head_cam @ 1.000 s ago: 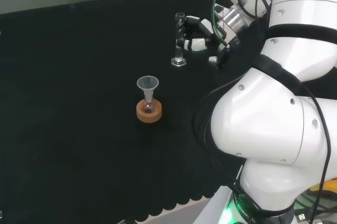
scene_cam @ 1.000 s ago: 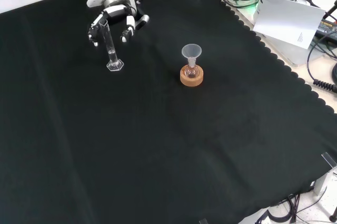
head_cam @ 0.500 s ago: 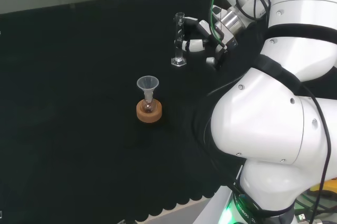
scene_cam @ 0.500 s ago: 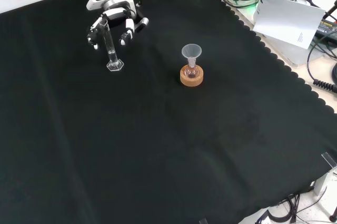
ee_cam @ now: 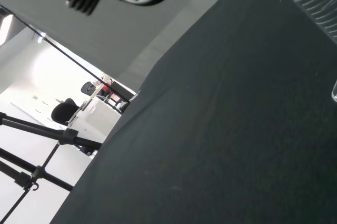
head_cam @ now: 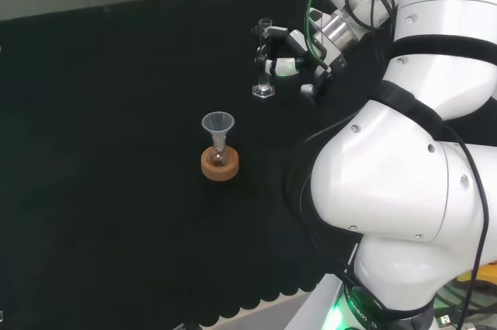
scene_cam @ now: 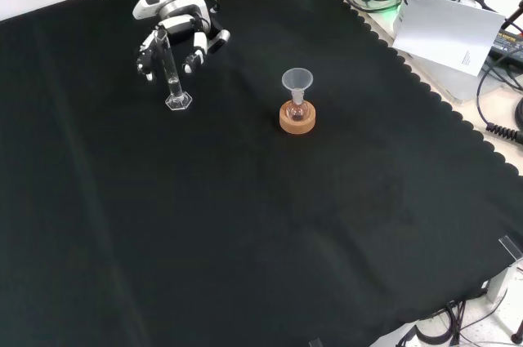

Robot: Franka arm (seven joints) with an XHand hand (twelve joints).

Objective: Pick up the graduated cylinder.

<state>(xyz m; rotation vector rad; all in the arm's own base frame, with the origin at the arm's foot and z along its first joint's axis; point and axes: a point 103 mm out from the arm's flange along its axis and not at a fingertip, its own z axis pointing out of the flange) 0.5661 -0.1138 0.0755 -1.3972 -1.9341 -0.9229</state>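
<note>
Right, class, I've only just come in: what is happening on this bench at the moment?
A white robot arm has brought its hand up to a clear graduated cylinder that stands upright on the black cloth. The fingers are spread on both sides of the tube, not yet closed round it, and its base rests on the cloth. Nearby, apart from the hand, a small flask with a funnel in its neck sits in a cork ring.

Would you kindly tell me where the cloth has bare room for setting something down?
In the front view, everything nearer than the flask on its cork stand is bare black cloth. It is crowded at the top left, where the hand surrounds the graduated cylinder.
</note>
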